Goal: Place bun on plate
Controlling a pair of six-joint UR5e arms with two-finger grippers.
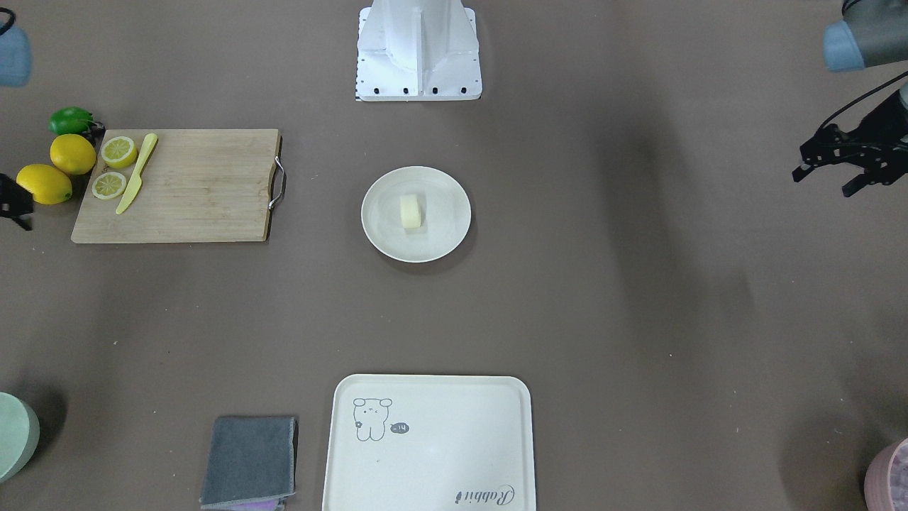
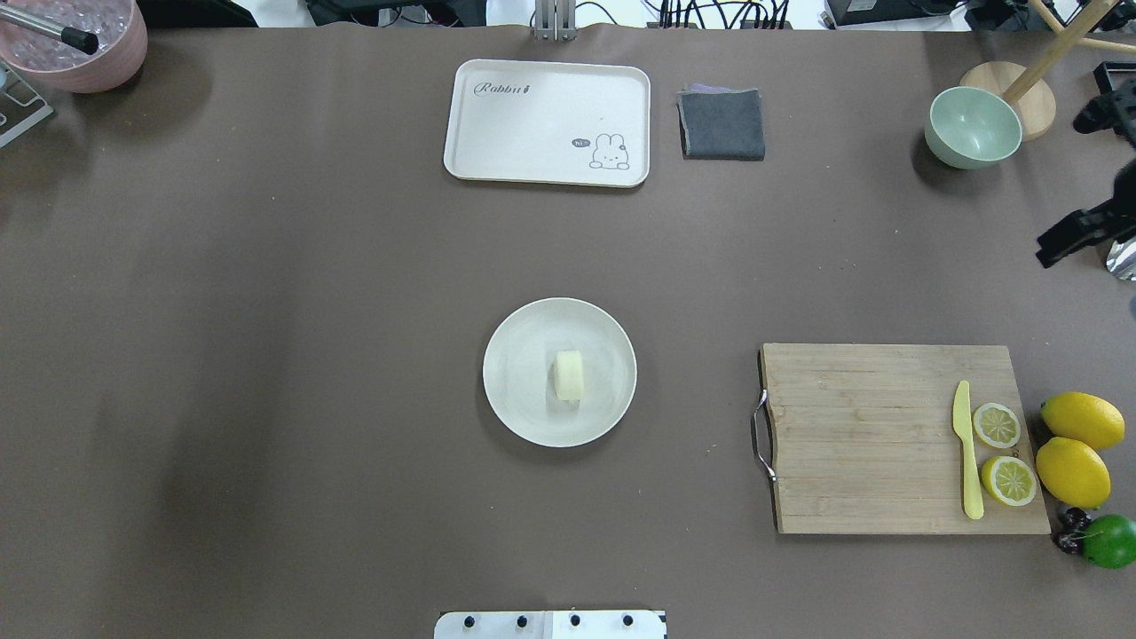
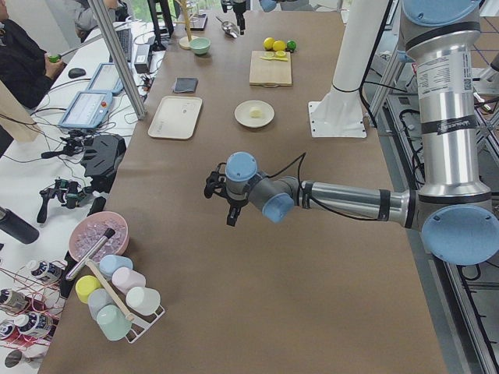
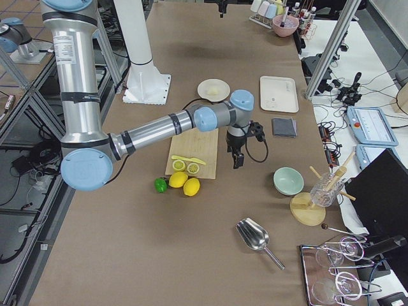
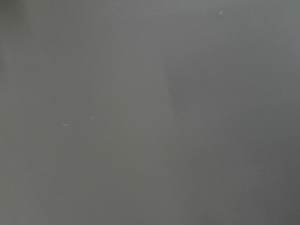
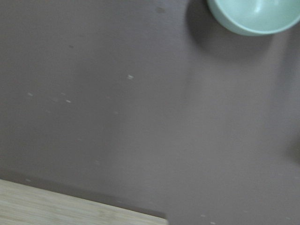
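The bun (image 1: 411, 211), a small pale cream chunk, lies on its side near the middle of the round off-white plate (image 1: 379, 231) at the table's centre; the overhead view shows the bun (image 2: 569, 374) on the plate (image 2: 519, 404) too. No gripper touches either. My left gripper (image 1: 823, 183) hangs above bare table far off to the side, its fingers apart and empty. At the overhead view's right edge, my right gripper (image 2: 1078, 186) is only partly in frame above the table between the green bowl and the cutting board. Its fingers look spread and hold nothing.
A wooden cutting board (image 2: 870, 444) carries a yellow knife (image 2: 967, 453) and two lemon slices (image 2: 996, 425), with whole lemons (image 2: 1074, 470) and a lime (image 2: 1109, 540) beside it. A cream tray (image 2: 546, 124), grey cloth (image 2: 721, 124), green bowl (image 2: 972, 129) and pink bowl (image 2: 75, 44) line the far side.
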